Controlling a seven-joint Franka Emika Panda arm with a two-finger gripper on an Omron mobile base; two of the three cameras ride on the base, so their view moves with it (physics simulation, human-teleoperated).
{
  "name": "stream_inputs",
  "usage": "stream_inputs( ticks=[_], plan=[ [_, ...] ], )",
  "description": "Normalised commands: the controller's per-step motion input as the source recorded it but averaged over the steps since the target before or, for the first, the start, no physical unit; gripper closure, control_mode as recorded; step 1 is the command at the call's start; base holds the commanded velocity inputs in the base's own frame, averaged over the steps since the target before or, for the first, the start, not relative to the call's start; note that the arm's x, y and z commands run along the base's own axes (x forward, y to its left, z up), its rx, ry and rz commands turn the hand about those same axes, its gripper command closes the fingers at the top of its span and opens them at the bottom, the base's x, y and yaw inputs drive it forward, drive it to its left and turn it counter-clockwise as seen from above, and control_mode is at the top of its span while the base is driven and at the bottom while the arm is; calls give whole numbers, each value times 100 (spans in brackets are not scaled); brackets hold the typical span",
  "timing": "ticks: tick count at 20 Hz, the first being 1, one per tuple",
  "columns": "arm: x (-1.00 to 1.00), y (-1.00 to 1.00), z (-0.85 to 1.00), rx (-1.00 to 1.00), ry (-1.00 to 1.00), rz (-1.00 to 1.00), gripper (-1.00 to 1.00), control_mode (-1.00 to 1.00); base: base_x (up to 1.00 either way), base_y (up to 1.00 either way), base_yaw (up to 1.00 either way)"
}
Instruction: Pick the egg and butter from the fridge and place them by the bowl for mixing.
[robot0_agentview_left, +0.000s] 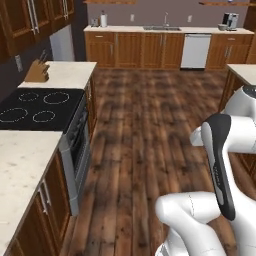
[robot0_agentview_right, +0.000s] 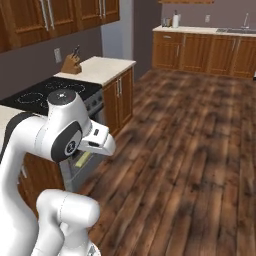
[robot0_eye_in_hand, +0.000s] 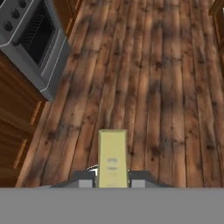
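Gripper (robot0_eye_in_hand: 112, 180) is clamped on the butter (robot0_eye_in_hand: 113, 155) at its near end; stick juts forward over the wood floor (robot0_eye_in_hand: 166, 87). Looks light, soft, slick: could pivot or dent. A mid-length grip would hold steadier. Oven (robot0_eye_in_hand: 33, 41) beyond, to the left.

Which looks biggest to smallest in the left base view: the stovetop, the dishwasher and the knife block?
1. Stovetop, largest by far.
2. Dishwasher.
3. Knife block, smallest.
The dishwasher stands at the far wall, so it looks smaller than it truly is.
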Motion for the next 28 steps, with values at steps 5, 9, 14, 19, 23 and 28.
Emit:
stream_inputs(
  ticks=[5,9,14,19,23,28],
  plan=[
    [0,0,0,0,0,0,100,100,67,-10,-10],
    [0,0,0,0,0,0,100,100,62,-18,-8],
    [0,0,0,0,0,0,100,100,60,-16,-12],
    [0,0,0,0,0,0,100,100,63,-11,-11],
    [0,0,0,0,0,0,100,100,65,-10,-9],
    [0,0,0,0,0,0,100,100,68,-11,-4]
  ],
)
